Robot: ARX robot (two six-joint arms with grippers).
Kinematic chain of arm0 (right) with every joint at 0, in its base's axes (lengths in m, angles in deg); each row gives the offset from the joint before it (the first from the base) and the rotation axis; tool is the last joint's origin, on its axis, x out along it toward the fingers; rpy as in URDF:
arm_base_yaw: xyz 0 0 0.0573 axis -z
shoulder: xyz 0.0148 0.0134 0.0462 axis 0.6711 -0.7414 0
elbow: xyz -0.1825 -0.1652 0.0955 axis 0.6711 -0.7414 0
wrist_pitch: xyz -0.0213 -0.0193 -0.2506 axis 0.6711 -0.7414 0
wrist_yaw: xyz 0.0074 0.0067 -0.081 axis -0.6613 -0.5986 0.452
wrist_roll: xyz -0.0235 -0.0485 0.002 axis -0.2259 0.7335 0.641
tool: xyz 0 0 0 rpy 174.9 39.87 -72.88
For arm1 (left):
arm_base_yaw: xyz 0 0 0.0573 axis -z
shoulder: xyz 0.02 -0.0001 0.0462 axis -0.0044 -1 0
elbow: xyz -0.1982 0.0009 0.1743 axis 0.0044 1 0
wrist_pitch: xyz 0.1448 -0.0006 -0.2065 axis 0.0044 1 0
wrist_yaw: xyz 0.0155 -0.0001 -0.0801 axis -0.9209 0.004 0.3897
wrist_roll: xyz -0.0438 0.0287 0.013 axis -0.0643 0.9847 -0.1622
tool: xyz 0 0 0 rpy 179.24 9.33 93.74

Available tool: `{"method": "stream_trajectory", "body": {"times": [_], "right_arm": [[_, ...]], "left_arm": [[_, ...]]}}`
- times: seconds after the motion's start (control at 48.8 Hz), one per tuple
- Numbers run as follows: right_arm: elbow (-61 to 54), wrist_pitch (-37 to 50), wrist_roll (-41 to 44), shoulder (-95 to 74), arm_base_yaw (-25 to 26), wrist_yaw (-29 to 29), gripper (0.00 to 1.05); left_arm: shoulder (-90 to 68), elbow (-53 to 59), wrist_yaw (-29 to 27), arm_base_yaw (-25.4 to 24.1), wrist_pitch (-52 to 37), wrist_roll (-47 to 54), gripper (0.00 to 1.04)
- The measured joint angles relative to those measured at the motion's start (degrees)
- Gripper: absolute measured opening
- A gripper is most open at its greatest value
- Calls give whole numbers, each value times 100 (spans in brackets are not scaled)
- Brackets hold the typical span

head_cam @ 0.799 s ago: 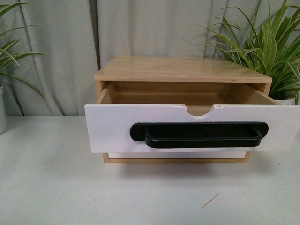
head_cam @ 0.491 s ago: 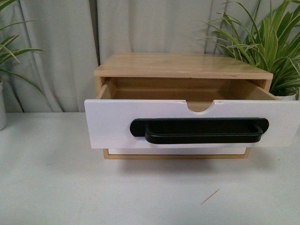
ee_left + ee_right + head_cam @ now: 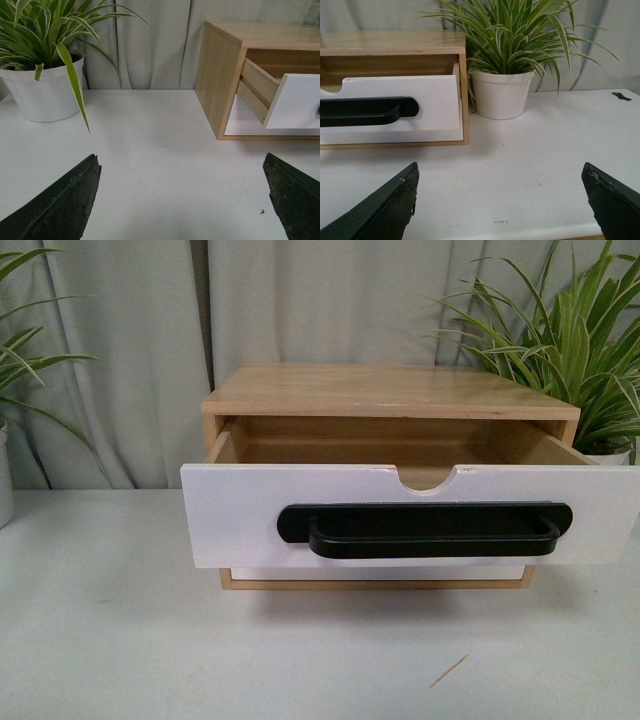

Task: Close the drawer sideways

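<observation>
Jaws of the left gripper (image 3: 180, 159) stand spread wide over the flat white tabletop (image 3: 110, 640), holding nothing. The right gripper (image 3: 500, 167) is likewise wide apart and empty. Ahead of both, the white-fronted wooden drawer (image 3: 235, 515) with its long black bar handle (image 3: 425, 528) and half-round notch sticks well out of the light wooden cabinet (image 3: 385, 390). A plain white lower front (image 3: 370, 573) sits beneath it. Green striped plants in white pots flank the cabinet: one (image 3: 42, 95) on the left, one (image 3: 501, 92) just beside its right wall.

No words, numbers or signs can be read on the drawer (image 3: 240, 515), its black handle (image 3: 425, 523) or the white pot (image 3: 501, 94). A small dark mark (image 3: 621, 96) on the surface (image 3: 545, 150) may be tape.
</observation>
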Motion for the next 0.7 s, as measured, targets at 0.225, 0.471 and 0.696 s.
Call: {"method": "stream_trajectory", "body": {"times": [0.225,0.471,0.696], "right_arm": [[216,-531,87,-297,308,-1073,96],[1132,-933,1213,-3032,763,-3705,96],[1241,-42,3300,-4127,188,-2835,96]], "left_arm": [[-232,-94,-1045,289,216,-236,99],[-3716,-1366,-5455,2417,509,-3716,99],[-6000,-2420,-4308,3047,-876,-4752,99]]}}
